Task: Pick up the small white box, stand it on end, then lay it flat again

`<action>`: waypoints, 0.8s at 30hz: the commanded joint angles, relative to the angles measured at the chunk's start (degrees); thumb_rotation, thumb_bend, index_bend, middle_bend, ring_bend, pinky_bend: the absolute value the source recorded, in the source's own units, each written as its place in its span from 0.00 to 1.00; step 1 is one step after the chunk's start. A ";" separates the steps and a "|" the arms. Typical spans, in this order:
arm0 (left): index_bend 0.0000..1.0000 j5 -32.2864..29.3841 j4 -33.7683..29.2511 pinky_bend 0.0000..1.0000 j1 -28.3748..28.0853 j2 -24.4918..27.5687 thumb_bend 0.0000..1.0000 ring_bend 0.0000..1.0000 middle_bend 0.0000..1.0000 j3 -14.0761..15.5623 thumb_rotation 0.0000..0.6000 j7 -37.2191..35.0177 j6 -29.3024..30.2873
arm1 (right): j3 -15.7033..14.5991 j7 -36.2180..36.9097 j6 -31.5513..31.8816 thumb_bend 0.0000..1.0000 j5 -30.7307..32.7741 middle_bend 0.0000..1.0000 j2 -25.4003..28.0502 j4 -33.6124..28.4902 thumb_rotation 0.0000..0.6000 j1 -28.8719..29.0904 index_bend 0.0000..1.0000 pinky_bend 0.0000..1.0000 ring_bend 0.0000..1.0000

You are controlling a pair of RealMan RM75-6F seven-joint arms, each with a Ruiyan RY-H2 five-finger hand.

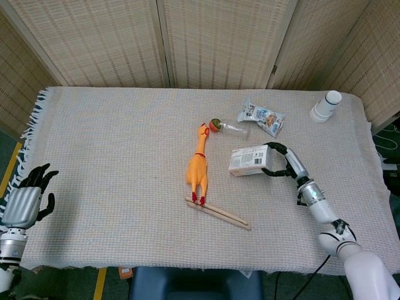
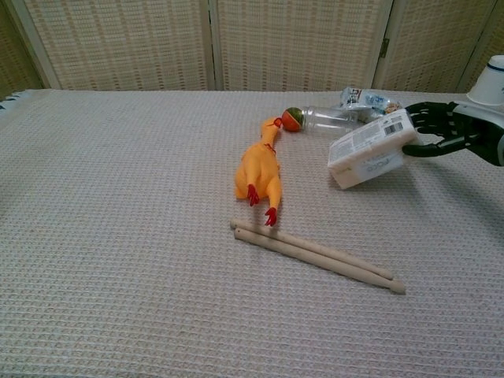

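The small white box [image 1: 249, 160] [image 2: 370, 150] has printed labels and sits right of the table's middle. My right hand [image 1: 282, 161] [image 2: 449, 130] grips its right end with black fingers. The chest view shows the box tilted, its right end raised and its lower left corner close to the cloth. My left hand [image 1: 28, 199] hovers above the table's front left corner, fingers apart and holding nothing; the chest view does not show it.
A yellow rubber chicken [image 1: 197, 167] [image 2: 258, 169] lies left of the box. Two wooden sticks [image 1: 217, 212] [image 2: 315, 256] lie in front of the chicken. Behind the box are a clear bottle [image 1: 226, 127] [image 2: 319, 118], a snack packet [image 1: 261, 117] and a white cup [image 1: 326, 106].
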 commanded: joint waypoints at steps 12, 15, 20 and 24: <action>0.16 -0.02 -0.14 0.20 -0.13 -0.03 0.63 0.00 0.00 0.10 1.00 0.35 -0.22 | -1.95 -6.17 -3.87 0.43 -0.53 0.41 4.98 -6.17 1.00 0.41 0.32 0.00 0.18; 0.16 -0.15 -0.38 0.20 -0.17 0.08 0.63 0.00 0.00 0.13 1.00 0.52 -0.40 | -2.35 -8.92 -5.04 0.38 -0.67 0.33 6.28 -7.73 1.00 0.79 0.23 0.00 0.12; 0.16 -0.15 -0.32 0.20 -0.27 -0.04 0.63 0.00 0.00 0.20 1.00 0.75 -0.55 | -2.97 -14.43 -7.42 0.19 -0.70 0.16 9.48 -12.43 1.00 1.59 0.06 0.00 0.00; 0.16 -0.18 -0.32 0.20 -0.26 -0.03 0.63 0.00 0.00 0.19 1.00 0.90 -0.45 | -2.80 -18.91 -9.60 0.13 0.24 0.06 12.63 -17.58 1.00 2.08 0.00 0.00 0.00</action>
